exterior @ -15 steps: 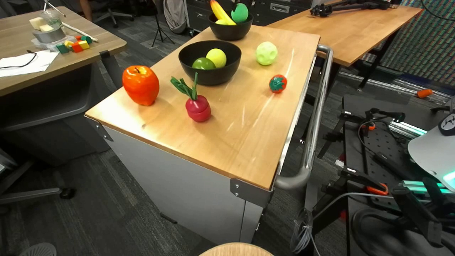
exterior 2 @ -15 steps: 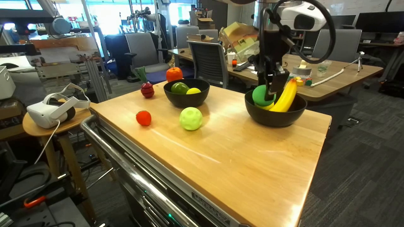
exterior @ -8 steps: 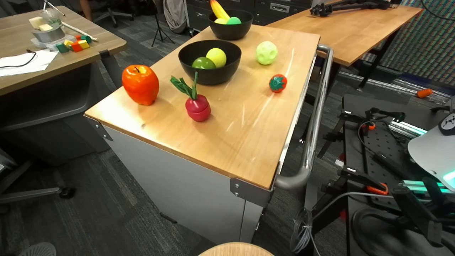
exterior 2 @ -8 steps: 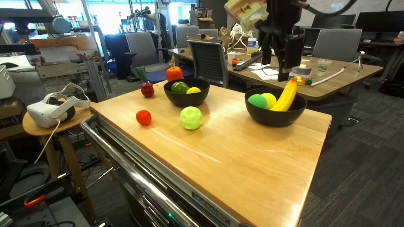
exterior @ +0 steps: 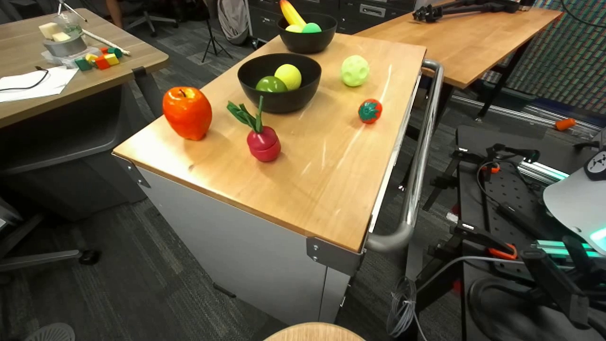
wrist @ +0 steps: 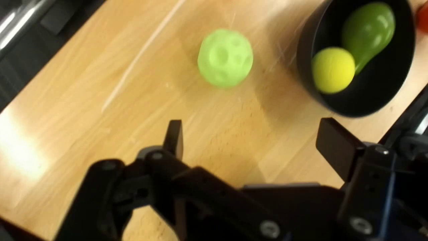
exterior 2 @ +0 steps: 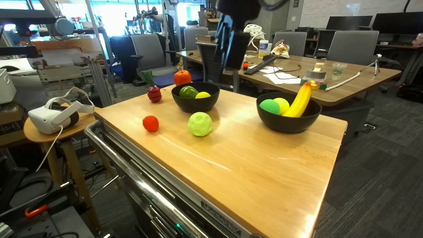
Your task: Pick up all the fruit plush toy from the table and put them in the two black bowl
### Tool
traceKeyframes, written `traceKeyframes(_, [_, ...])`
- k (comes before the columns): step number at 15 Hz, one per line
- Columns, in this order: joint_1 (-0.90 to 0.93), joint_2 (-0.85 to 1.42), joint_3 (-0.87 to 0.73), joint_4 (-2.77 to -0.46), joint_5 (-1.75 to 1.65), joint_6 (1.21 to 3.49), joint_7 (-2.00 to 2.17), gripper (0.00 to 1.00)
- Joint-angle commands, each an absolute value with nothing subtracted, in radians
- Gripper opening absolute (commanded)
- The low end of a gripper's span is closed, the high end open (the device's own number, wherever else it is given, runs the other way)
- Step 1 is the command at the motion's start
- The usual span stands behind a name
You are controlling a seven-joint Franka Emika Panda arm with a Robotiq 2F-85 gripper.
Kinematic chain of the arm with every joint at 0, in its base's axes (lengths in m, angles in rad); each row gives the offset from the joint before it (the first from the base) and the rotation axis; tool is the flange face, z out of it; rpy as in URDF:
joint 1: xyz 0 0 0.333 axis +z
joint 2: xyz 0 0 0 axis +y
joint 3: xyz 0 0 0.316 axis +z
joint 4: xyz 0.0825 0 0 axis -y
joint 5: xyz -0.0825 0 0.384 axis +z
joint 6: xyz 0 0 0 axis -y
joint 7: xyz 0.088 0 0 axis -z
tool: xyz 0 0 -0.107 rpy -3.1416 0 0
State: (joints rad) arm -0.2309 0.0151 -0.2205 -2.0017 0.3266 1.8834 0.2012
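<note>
Fruit toys (exterior 2: 200, 124) on wooden tabletop (exterior 2: 248, 148); dark carpet (exterior 2: 370, 185), desk (exterior 2: 363, 82) nearby.

Wooden tabletop (exterior: 326, 194): two black bowls (exterior 2: 195, 105) (exterior 2: 287, 124), apple (exterior: 188, 114), red radish (exterior: 263, 145), pale-green ball (exterior 2: 200, 124), strawberry (exterior 2: 150, 123).

One black bowl (exterior 2: 288, 125) holds tilted banana (exterior 2: 299, 103), green ball (exterior 2: 269, 106), yellow ball (exterior 2: 282, 103); second bowl (exterior 2: 195, 105), pear-shaped fruit (wrist: 370, 27), lemon-yellow ball (wrist: 333, 70) — outside: red-orange fruit (exterior: 187, 113), leafy radish (exterior: 263, 144), strawberry (exterior: 370, 112), dimpled ball (exterior: 355, 71).
</note>
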Motion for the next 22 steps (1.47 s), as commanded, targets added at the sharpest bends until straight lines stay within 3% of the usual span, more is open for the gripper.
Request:
traceKeyframes(1, [-0.229,0.009,-0.223,-2.021,0.35,1.868,0.186,1.0])
traceKeyframes(18, [-0.16,0.242,-0.163,-2.018,0.225,1.98,0.221,0.99])
traceKeyframes(20, [-0.164,0.258,-0.162,-2.026,0.247,1.98,0.221,0.86])
traceKeyframes(21, [-0.166,0.266,-0.16,-2.024,0.259,1.975,0.22,0.7])
traceKeyframes(22, [-0.169,0.273,-0.158,-2.012,0.283,1.965,0.217,0.63])
